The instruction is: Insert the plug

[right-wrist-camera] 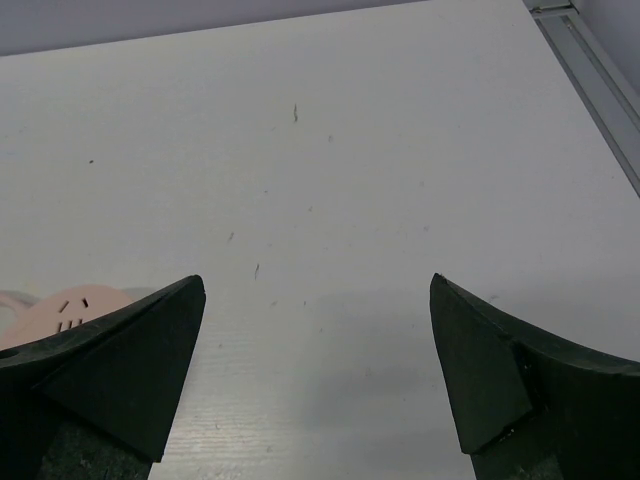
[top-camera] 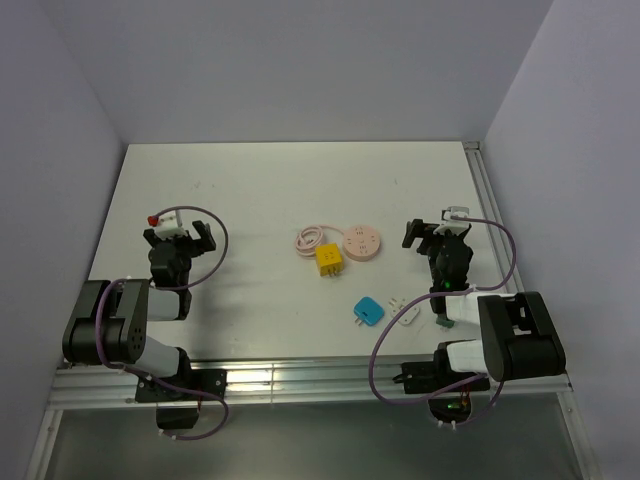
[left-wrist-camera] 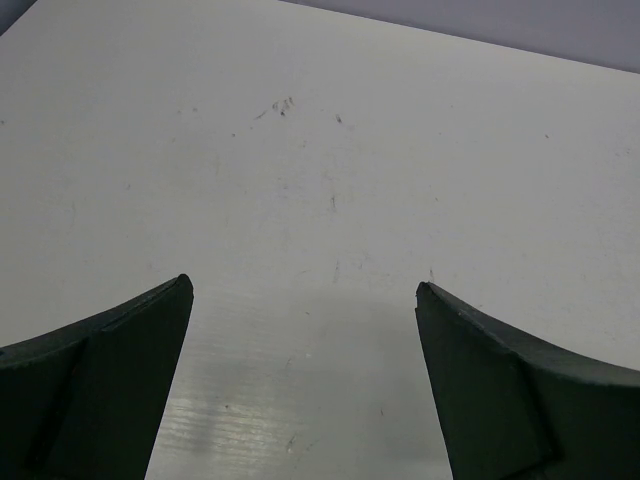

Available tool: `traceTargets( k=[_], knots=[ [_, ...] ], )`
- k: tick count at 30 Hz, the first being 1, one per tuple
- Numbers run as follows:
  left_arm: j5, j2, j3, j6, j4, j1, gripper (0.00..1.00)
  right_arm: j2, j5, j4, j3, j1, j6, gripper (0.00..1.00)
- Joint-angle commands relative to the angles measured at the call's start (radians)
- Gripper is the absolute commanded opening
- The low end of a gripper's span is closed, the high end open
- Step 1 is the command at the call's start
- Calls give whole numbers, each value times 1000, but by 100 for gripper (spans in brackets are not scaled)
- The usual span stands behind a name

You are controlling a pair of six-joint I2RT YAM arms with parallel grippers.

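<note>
We take the pink round socket (top-camera: pixel 361 242) as our marker; it lies flat near the middle of the white worktop (top-camera: pixel 270 180), with its pink cord (top-camera: pixel 308 240) coiled just to its left. A yellow plug block (top-camera: pixel 329 261) sits just beside the socket, on its left and a little nearer the arm bases, close to the coil. We cannot tell from the overhead view whether it touches either one. A blue plug (top-camera: pixel 368 311) lies apart from the socket, straight toward the arm bases. A small white plug (top-camera: pixel 405 314) lies on that same near side of the socket but a little further right. None of these sits in the socket's face, and nothing grips them. The left claw (left-wrist-camera: pixel 303 285) hangs well to the left of the socket, with its jaws spread wide over bare, lightly scratched worktop. The right claw (right-wrist-camera: pixel 318 282) is near the socket on its right, also spread wide with nothing between its fingers (right-wrist-camera: pixel 130 360). In the right wrist view the socket's slotted edge peeks out past the left finger at the frame's left side.
</note>
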Motion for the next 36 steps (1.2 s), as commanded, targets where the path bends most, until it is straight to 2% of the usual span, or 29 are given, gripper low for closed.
traceTargets(
  k=[1, 8, 10, 11, 12, 13, 15, 18, 19, 20, 22, 25, 27, 28, 29, 30, 32, 33, 36],
  knots=[
    [-4, -12, 23, 20, 47, -1, 99, -13, 22, 62, 25, -2, -19, 100],
    [-4, -12, 23, 20, 47, -1, 100, -13, 22, 60, 25, -2, -19, 100],
    [-4, -12, 23, 20, 48, -1, 99, -24, 129, 74, 20, 0, 5, 100],
    [-4, -12, 23, 20, 47, -1, 100, -68, 253, 30, 34, 35, 13, 100],
    [-4, -12, 23, 20, 47, -1, 99, -97, 426, -34, 57, 68, 11, 100],
    [-4, -12, 23, 20, 47, -1, 99, -128, 450, -266, 143, 98, 25, 100],
    [-4, -12, 23, 18, 47, -1, 99, -159, 484, -424, 213, 113, 51, 100],
    [-4, -12, 23, 18, 45, -1, 100, -196, 532, -750, 328, 118, 223, 100],
    [-4, -12, 23, 20, 47, -1, 100, -202, 548, -979, 372, 118, 325, 100],
    [-4, -12, 23, 18, 47, -1, 100, -203, 561, -1073, 449, 116, 379, 100],
    [-4, -12, 23, 20, 47, -1, 100, -206, 544, -1223, 479, 116, 468, 100],
    [42, -24, 17, 40, 60, -1, 100, -240, 431, -1311, 483, 113, 450, 100],
    [96, -70, 43, 70, -57, -1, 100, -291, 369, -1351, 473, 104, 455, 100],
    [73, -132, 117, 54, -188, -4, 99, -327, 361, -1404, 463, 92, 481, 100],
    [-29, -151, 162, 17, -294, -18, 100, -347, 348, -1422, 457, 87, 485, 100],
    [-191, -163, 205, -89, -482, -33, 99, -367, 272, -1431, 448, 86, 476, 98],
    [-249, -197, 319, -194, -642, -49, 99, -407, 239, -1501, 443, 86, 507, 94],
    [-243, -215, 340, -259, -738, -49, 99, -418, 227, -1533, 445, 86, 525, 93],
    [-157, -358, 302, -366, -782, -49, 99, -479, 165, -1598, 422, 87, 589, 93]
  ],
)
